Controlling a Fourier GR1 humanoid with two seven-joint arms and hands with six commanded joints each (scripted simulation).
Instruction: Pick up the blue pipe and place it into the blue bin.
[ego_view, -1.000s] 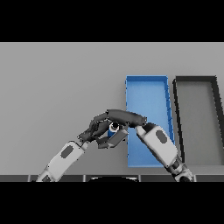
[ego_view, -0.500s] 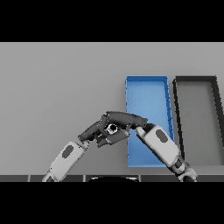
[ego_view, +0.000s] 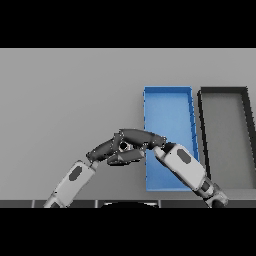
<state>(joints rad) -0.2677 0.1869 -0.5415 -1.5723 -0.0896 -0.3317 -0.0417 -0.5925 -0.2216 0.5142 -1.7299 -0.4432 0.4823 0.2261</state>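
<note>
The blue pipe (ego_view: 124, 146) shows as a small ring end between my two hands, just left of the blue bin (ego_view: 168, 111); the rest of it is hidden by fingers. My left hand (ego_view: 104, 150) comes in from the lower left, its fingers curled under and round the pipe. My right hand (ego_view: 143, 136) comes in from the lower right, with its forearm across the blue bin, and its fingers are curled over the top of the pipe. The two hands meet at the pipe. I cannot tell whether the pipe is above the table or resting on it.
A black bin (ego_view: 223, 131) stands to the right of the blue bin, side by side with it. Grey table (ego_view: 65, 95) stretches to the left and behind the hands.
The hands have closed in tighter on the pipe, and less of its blue shows. The pair has shifted slightly left and toward the front edge of the table, and stayed left of the blue bin.
</note>
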